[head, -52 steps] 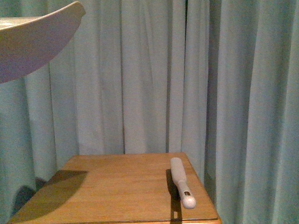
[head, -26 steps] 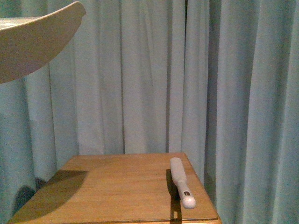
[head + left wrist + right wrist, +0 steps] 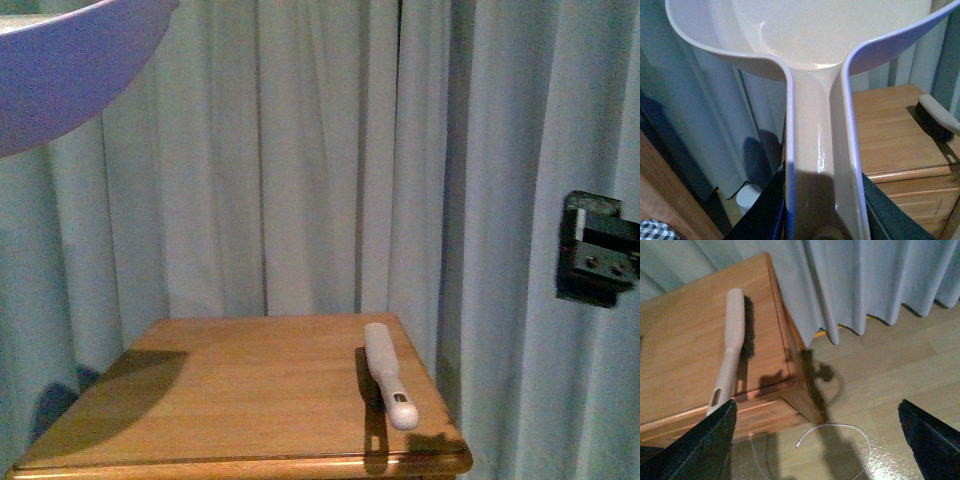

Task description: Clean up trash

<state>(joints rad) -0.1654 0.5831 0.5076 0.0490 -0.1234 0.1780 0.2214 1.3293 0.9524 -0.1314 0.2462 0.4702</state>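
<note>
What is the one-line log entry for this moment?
left gripper: shut on scoop, held aloft | right gripper: open, empty | brush: lying on table near its right edge | trash: not in view

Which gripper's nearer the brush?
Likely right. The right gripper hangs open past the table edge beside the brush; the left gripper holds the scoop high, over the other side.

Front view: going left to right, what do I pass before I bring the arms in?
scoop, raised at upper left → brush, lying on the table near its right edge → dark end of the right arm at the frame's right edge. The curtain spans the whole width, so it is left out.
</note>
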